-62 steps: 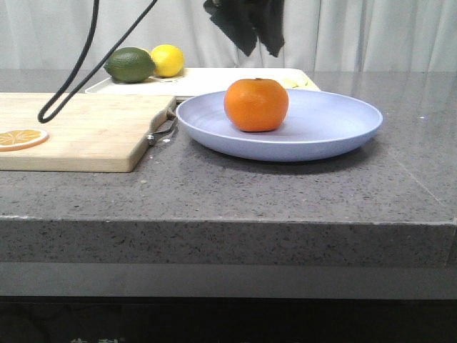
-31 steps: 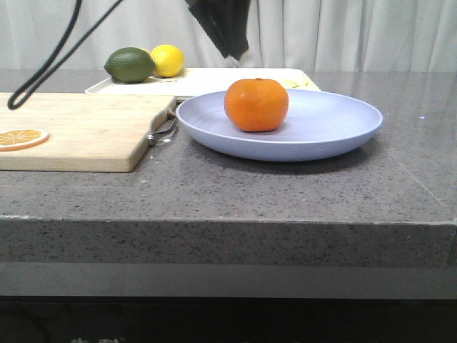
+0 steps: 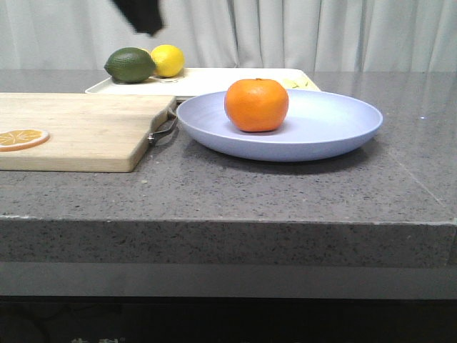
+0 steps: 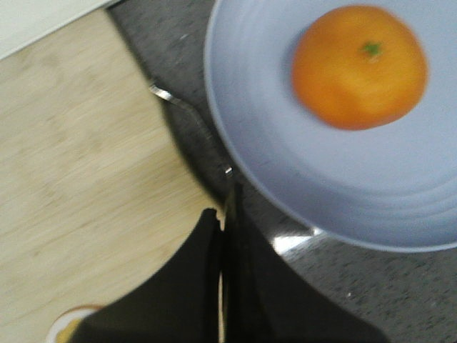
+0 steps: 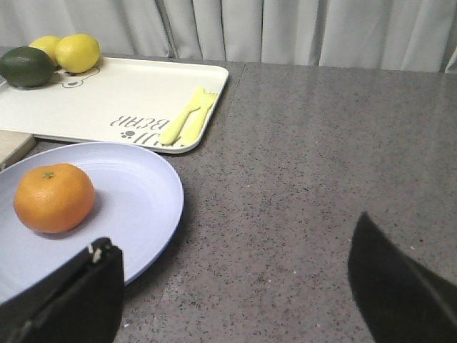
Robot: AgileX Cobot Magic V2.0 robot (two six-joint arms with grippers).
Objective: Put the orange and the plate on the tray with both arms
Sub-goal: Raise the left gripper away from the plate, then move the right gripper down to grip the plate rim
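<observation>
The front view cuts off the left tool at the frame's top. Its fingers are pressed together above the cutting board, left of the plate holding the orange. The right tool is spread wide, right of the plate. The tray lies behind on the desk.

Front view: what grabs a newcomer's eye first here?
The bright orange sitting in the middle of the wide lavender plate, right of centre on the grey counter. Next, the wooden cutting board to the left with an orange slice near its front edge. Behind them, the white tray carries an avocado and a lemon at its left end.
</observation>
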